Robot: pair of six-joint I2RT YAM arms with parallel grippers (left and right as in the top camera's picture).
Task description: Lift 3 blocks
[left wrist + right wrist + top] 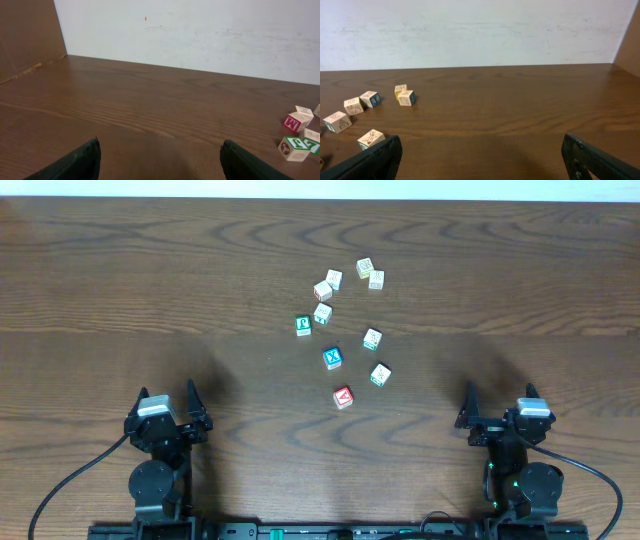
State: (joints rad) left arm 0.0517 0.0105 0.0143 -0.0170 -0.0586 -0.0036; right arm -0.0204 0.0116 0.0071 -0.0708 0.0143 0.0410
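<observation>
Blocks on bench: red block nearest the arms, near cream block just beside it, far cream block beyond, marks seemingly teal. Left gripper, right gripper: fingers spread, empty.

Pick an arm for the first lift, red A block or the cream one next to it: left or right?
Probably right. The cream block lies clearly nearer the right gripper than the left gripper; the red A block sits about midway. Both grippers stand open, holding nothing.
</observation>
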